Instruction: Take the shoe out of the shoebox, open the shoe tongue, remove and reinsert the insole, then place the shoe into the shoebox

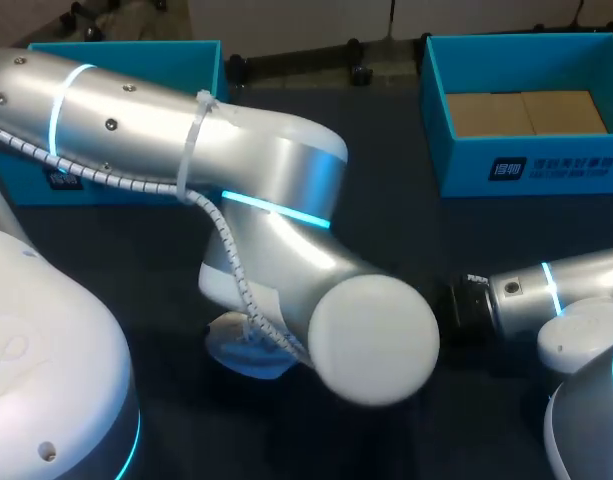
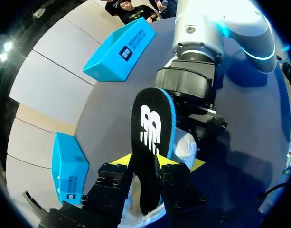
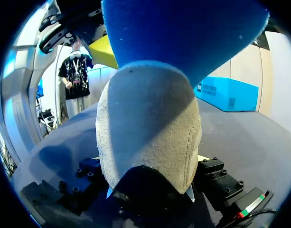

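L tool clamped on insole, upright in shoe; R tool clamped on shoe heel. Shoebox at 1 o'clock on tabletop.

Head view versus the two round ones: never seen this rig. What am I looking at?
Two robot arms work at a dark table. The head view looks down from above: left arm, right arm, an open shoebox with a cardboard floor, and a second shoebox. Each round picture comes from a camera on one wrist. The left gripper is shut on the black insole, held upright over the shoe. The right gripper is shut on the shoe at its heel.
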Robot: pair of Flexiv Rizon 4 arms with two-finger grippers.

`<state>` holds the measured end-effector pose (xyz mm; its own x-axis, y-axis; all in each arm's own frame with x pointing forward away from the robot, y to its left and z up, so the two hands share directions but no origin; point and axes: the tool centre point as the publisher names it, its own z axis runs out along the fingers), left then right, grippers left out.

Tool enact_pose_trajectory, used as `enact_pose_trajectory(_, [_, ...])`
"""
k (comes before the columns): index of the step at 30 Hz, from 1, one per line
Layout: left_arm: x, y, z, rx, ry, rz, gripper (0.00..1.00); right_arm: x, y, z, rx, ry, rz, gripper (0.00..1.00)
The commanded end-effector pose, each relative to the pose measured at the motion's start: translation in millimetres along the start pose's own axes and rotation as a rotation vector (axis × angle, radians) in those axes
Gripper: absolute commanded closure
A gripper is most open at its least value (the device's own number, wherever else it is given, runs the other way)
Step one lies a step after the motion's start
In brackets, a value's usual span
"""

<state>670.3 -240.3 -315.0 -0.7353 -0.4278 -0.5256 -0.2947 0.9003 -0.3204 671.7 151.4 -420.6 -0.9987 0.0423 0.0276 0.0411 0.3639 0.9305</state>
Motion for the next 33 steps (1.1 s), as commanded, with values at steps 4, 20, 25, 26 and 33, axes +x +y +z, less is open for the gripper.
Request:
enact_pose_trajectory(4, [-6.0, -2, 8, -0.023, -0.001, -0.012, 1.0, 1.1, 0.7, 1, 0.004, -0.002, 0.0, 1.0])
enact_pose_trajectory(20, [4.0, 14, -48, 0.068, -0.051, -0.002, 1.0, 1.1, 0.7, 1, 0.004, -0.002, 0.0, 1.0])
enact_pose_trajectory(25, [15.5, 18, -60, 0.085, -0.062, 0.009, 1.0, 1.1, 0.7, 1, 0.004, -0.002, 0.0, 1.0])
enact_pose_trajectory(26, [18.5, 19, -61, 0.086, -0.066, 0.014, 0.97, 1.1, 0.7, 1, 0.004, -0.002, 0.0, 1.0])
enact_pose_trajectory(33, [32.3, 26, -65, 0.124, -0.074, 0.029, 0.72, 1.1, 0.7, 1, 0.004, -0.002, 0.0, 1.0])
